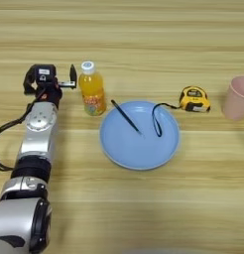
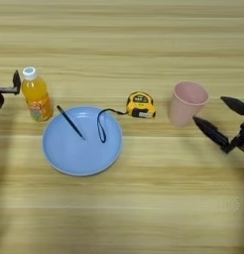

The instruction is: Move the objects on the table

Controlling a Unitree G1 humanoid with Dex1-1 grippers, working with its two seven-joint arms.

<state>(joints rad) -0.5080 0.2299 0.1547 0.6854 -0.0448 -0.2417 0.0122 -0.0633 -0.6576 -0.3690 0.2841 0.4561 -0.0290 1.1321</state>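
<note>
Pink cup point(image 2: 187, 102) stands upright.

We see a robot test bench, likely a lab: a bare wooden table point(image 2: 144, 30) with unrelated props, a blue plate point(image 2: 69, 158), tape measure point(image 2: 140, 105), pink cup point(image 2: 186, 102), drink bottle point(image 2: 35, 95).

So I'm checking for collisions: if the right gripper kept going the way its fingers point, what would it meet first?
Probably the pink cup: the right gripper, fingers spread, points up-left at its side, with nothing between, though its height is unclear.
</note>
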